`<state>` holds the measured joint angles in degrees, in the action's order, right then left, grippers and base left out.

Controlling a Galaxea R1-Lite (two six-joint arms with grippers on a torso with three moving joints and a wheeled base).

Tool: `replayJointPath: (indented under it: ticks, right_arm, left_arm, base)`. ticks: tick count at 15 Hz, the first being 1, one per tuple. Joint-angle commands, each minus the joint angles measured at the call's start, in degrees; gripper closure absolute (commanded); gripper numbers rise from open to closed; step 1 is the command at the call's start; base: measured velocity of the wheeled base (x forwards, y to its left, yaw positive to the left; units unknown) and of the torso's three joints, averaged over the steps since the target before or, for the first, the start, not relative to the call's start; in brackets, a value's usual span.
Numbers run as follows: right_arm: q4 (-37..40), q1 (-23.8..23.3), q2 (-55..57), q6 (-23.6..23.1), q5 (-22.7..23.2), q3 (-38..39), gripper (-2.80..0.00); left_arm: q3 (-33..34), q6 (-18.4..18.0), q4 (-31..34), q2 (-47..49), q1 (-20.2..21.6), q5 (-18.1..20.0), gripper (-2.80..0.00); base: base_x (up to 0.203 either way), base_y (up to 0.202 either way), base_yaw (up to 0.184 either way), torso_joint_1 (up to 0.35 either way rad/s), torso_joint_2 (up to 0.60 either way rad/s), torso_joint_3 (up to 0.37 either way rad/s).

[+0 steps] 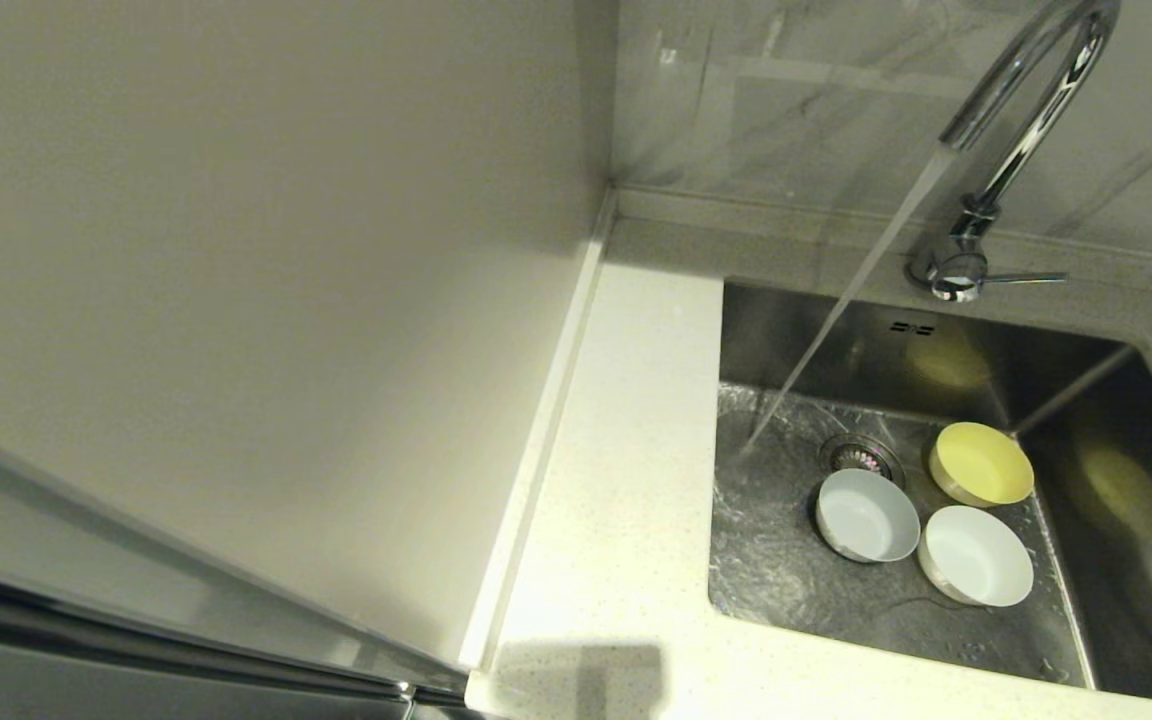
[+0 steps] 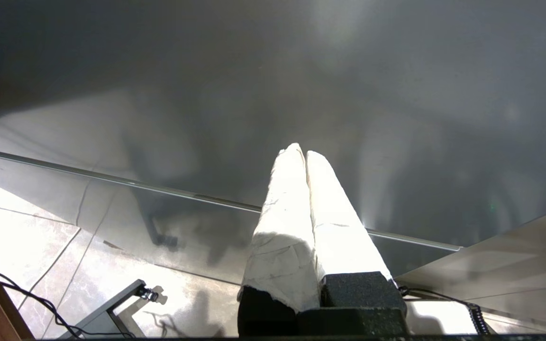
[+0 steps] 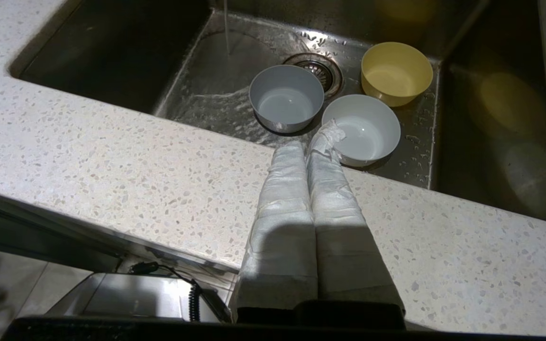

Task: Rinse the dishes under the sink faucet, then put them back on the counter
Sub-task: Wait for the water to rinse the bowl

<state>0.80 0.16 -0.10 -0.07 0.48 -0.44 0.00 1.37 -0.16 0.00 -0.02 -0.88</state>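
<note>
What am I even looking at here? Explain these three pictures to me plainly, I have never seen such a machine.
This is a two-armed robot at a kitchen sink. One picture comes from a camera on its head; the other two from cameras on its wrists, looking along each claw.

The faucet is running into the basin. Three bowls stand there near the drain: a yellow bowl, a grey bowl and a white bowl. The speckled counter lies around the sink.

The right claw is shut and empty, above the counter's front edge. The left claw is shut too, parked away from the sink over the floor. Nothing is held.
</note>
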Motion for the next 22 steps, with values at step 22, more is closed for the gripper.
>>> replayJointPath:
  ticks: [22]
  right_arm:
    - [0.0, 0.0, 0.1, 0.0, 0.0, 0.0, 0.00]
  left_arm:
    - [0.0, 0.0, 0.0, -0.2, 0.0, 0.0, 0.00]
  base:
    - [0.000, 0.000, 0.000, 0.000, 0.00, 0.000]
